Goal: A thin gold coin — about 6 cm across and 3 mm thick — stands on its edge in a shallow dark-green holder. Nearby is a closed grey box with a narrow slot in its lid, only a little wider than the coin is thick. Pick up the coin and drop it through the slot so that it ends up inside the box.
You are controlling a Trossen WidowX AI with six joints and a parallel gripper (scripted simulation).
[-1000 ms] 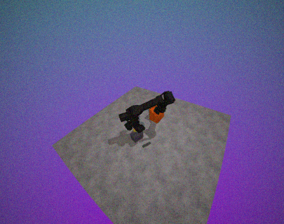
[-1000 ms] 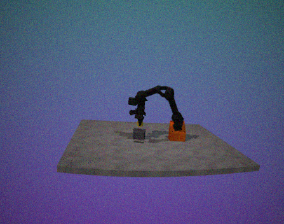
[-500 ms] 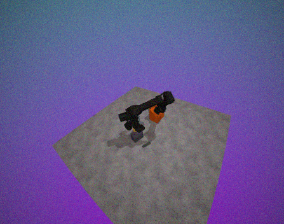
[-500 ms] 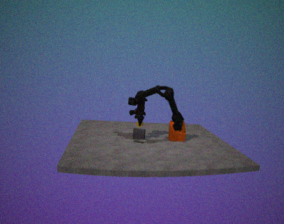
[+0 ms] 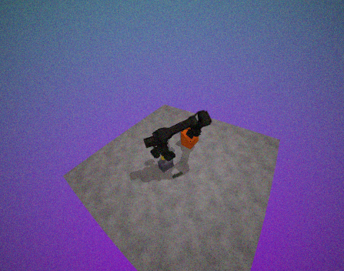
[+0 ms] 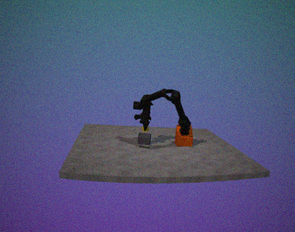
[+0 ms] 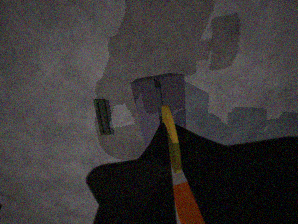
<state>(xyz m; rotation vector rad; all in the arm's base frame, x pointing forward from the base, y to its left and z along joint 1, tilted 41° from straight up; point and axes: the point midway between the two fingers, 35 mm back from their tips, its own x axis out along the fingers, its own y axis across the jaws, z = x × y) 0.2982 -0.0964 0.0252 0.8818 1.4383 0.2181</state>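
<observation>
- Closest in the wrist view are the dark gripper point(image 7: 172, 165) fingers, pinched tight on the gold coin point(image 7: 172, 134), which shows edge-on as a thin yellow strip running up and away from the camera.
- The coin's far tip sits right over the grey box point(image 7: 162, 95), lined up with the narrow dark slot point(image 7: 158, 90) in its lid; I can't tell whether the edge has touched the lid or entered the slot.
- Off to the left of the box, lying on the mottled grey floor point(image 7: 45, 100), is the dark-green holder point(image 7: 103, 116), with nothing standing in it.
- From the side, the gripper point(image 6: 144, 128) points straight down, with a speck of yellow coin point(image 6: 144, 130) showing just above the top of the box point(image 6: 144, 138).
- The black arm point(image 6: 164, 95) arches up and over from there to its orange base point(image 6: 184, 138), which stands to the right of the box on the same stone-like slab point(image 6: 125, 165).
- Looking down from above, the arm point(image 5: 176, 131) stretches from the orange base point(image 5: 188, 140) out over the box point(image 5: 165, 165), and the holder point(image 5: 178, 175) is a small dark mark just beside it.
</observation>
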